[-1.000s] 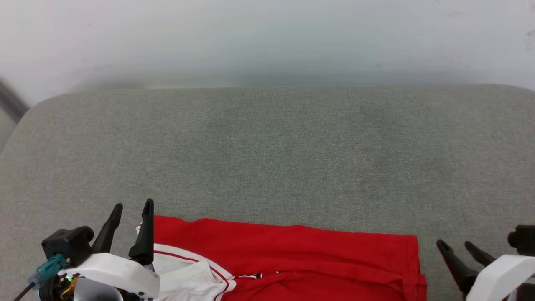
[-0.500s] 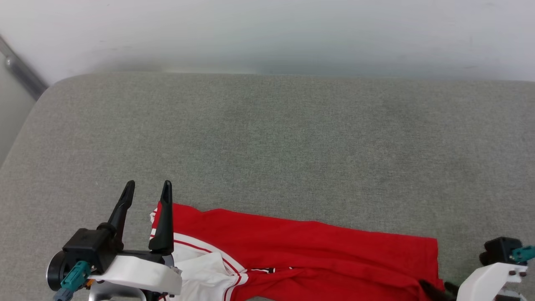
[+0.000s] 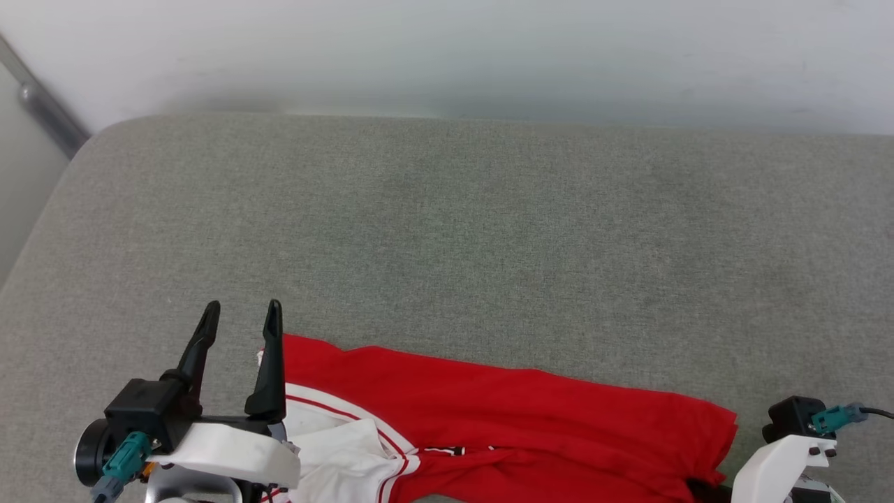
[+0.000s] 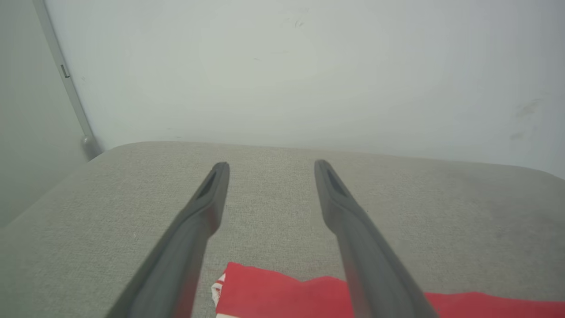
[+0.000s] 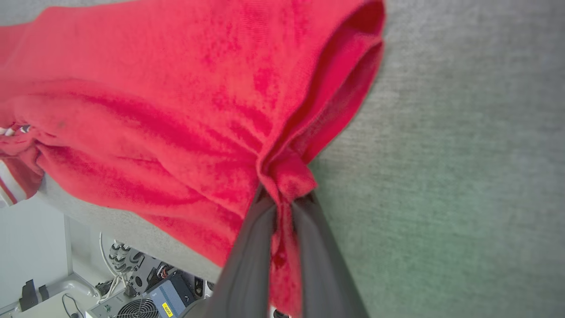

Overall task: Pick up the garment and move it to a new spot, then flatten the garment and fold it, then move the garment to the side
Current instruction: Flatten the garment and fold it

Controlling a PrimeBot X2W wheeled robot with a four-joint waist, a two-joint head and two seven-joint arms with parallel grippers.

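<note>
My right gripper (image 5: 287, 198) is clamped on a bunched red corner of the shirt (image 5: 176, 88), with cloth squeezed between both fingers. The rest of the shirt spreads beyond the tips and off to their left over the grey cushion (image 5: 463, 176). My left gripper (image 3: 241, 311) stands wide apart, holding nothing. The shirt's other end lies low between its fingers and runs under the right one.

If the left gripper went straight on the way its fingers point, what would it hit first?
Probably the bare grey fabric cushion near its far edge, or else the white wall; depth is unclear. The red shirt lies below the open left gripper, off that line.
</note>
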